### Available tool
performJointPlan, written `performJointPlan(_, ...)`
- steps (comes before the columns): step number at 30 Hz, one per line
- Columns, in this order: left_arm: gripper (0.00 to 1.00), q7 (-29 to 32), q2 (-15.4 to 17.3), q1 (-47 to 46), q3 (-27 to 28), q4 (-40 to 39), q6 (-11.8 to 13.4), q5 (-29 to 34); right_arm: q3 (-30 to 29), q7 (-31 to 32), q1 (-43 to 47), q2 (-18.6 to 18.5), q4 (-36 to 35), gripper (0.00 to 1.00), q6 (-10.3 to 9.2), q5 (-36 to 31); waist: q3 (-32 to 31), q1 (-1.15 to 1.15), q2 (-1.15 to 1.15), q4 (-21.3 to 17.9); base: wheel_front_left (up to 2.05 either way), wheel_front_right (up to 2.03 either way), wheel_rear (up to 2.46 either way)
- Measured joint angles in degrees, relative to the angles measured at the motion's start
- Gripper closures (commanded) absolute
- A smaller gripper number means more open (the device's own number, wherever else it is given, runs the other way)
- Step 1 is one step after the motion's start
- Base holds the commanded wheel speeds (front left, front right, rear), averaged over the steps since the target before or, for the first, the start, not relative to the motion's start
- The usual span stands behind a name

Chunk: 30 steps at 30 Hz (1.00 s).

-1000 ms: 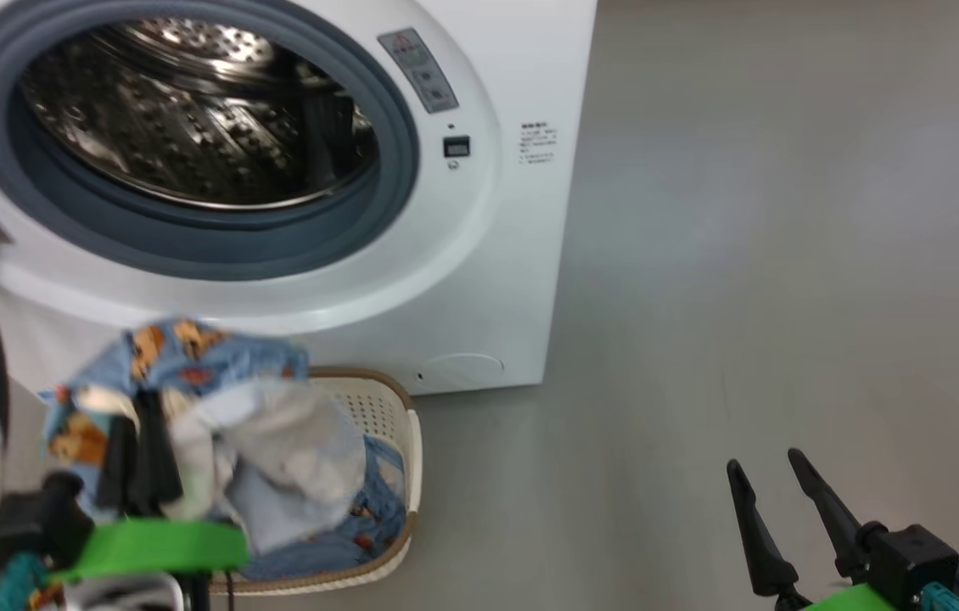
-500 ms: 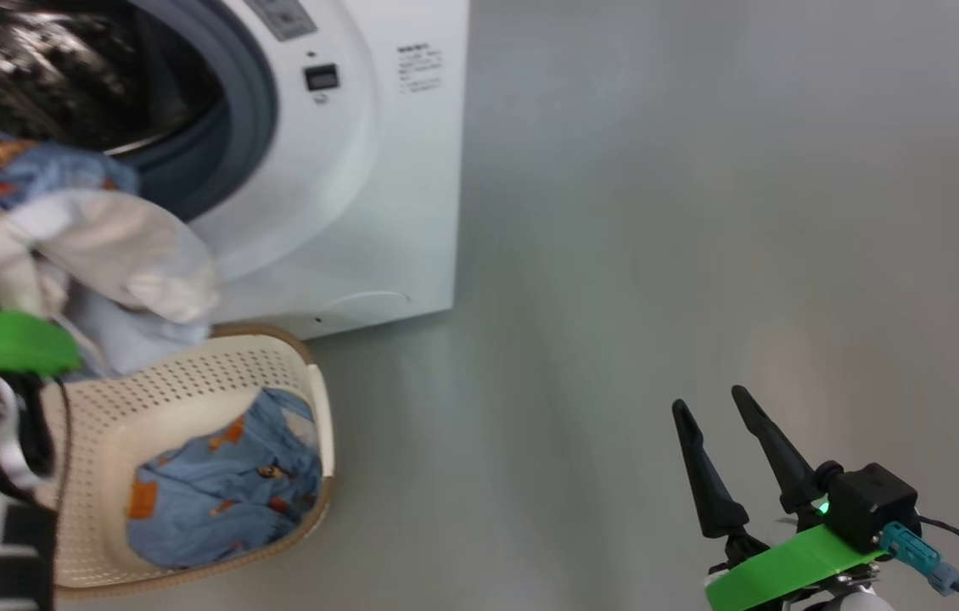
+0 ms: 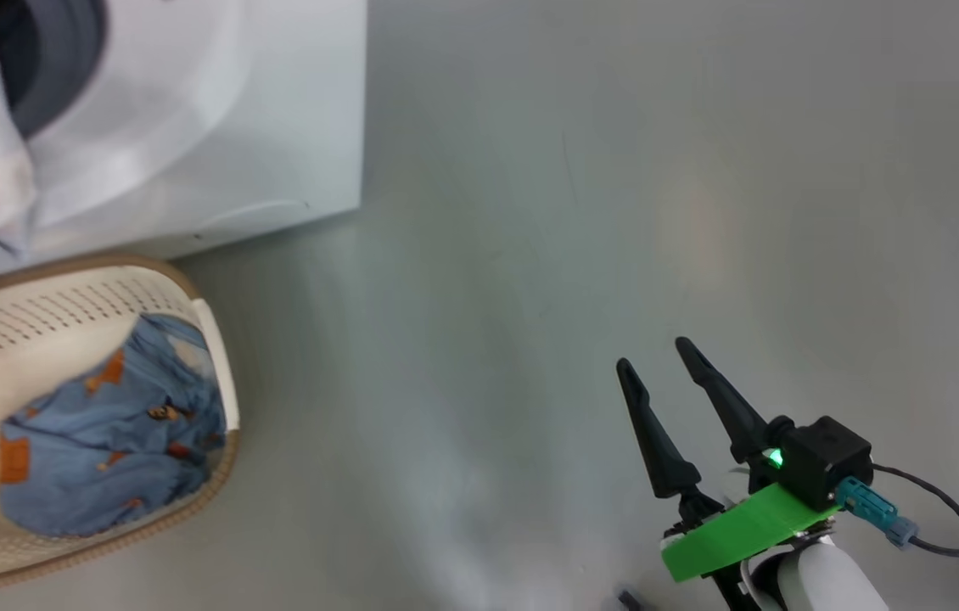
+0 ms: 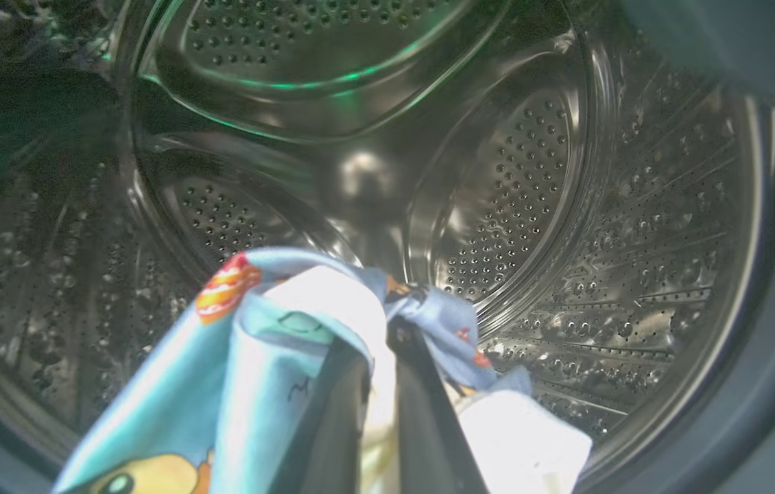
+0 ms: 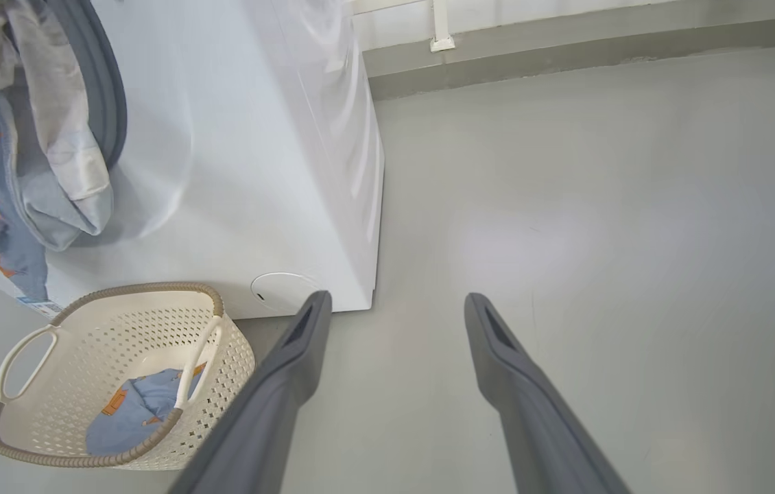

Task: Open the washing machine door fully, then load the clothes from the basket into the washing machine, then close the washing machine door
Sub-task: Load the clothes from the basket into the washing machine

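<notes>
Pinching a bunch of clothes [image 4: 271,329] in the left tool [image 4: 382,343], fingers pressed together on the light-blue printed fabric and the white piece beside it. Reaching into the mouth of the washing machine [image 3: 233,127], with the steel drum [image 4: 566,206] straight ahead in the left wrist view. From the right wrist view, more of the same bunch hanging out over the grey gasket [image 5: 110,103] and down the white front, above the basket [image 5: 230,363]. Gripping nothing with the right tool [image 3: 653,355]: fingers spread wide, over bare floor [image 3: 615,170], well apart from machine and basket. On the floor just in front of the machine, that cream basket, with one more blue printed garment [image 3: 106,441] lying in its bottom.
</notes>
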Motion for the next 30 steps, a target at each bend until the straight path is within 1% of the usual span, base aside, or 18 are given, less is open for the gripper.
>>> performJointPlan(5,1.0,-0.01,1.46,-7.8,-0.9,3.76,-0.01,1.4,1.18,0.0,-1.21,0.01,-0.16,0.0,0.0,0.16,4.69,0.0,0.0,-1.6,0.0,0.0,0.0)
performJointPlan(8,1.0,-0.02,2.69,-10.96,-0.81,5.37,-0.51,1.68,1.62,0.01,-1.2,-0.05,-0.14,0.0,0.0,0.16,7.47,0.0,0.0,-2.36,0.0,0.0,0.0)
performJointPlan(12,1.0,-0.02,3.46,-14.79,-0.54,6.57,-1.09,1.81,1.65,0.0,-1.18,-0.59,-0.3,0.0,0.0,0.16,10.96,0.0,0.0,-2.99,0.0,0.0,0.0)
performJointPlan(15,1.0,-0.03,4.22,-17.75,-1.14,6.42,-2.03,2.71,1.64,0.01,-1.2,-0.9,-1.01,0.0,0.0,0.51,13.39,0.0,0.0,-3.19,0.0,0.0,0.0)
performJointPlan(20,1.0,-0.08,4.64,-21.91,-1.12,3.68,-2.2,3.94,1.58,0.0,-2.41,-0.91,-1.81,0.0,0.0,0.73,16.89,0.0,0.0,-3.26,0.0,0.0,0.0)
performJointPlan(24,1.0,-0.08,4.55,-23.62,-0.93,0.73,-2.18,4.77,1.58,0.0,-3.24,-0.9,-2.0,0.0,0.0,2.12,18.62,0.0,0.0,-3.12,0.0,0.0,0.0)
performJointPlan(26,1.0,-0.08,4.36,-23.76,-0.53,-0.32,-1.89,4.8,1.58,0.0,-3.24,-0.9,-1.99,0.0,0.0,2.12,18.9,0.0,0.0,-2.93,0.0,0.0,0.0)
performJointPlan(28,1.0,-0.09,4.27,-23.87,0.25,-0.98,-0.89,4.86,1.58,0.0,-3.24,-0.9,-1.99,0.0,0.0,2.16,18.88,0.0,0.0,-2.76,0.0,0.0,0.0)
performJointPlan(30,1.0,-0.1,4.3,-23.9,0.07,0.45,-0.85,5.56,1.52,0.0,-3.22,-0.91,-1.99,0.0,0.0,2.19,18.66,0.01,0.0,-2.6,0.0,0.0,0.0)
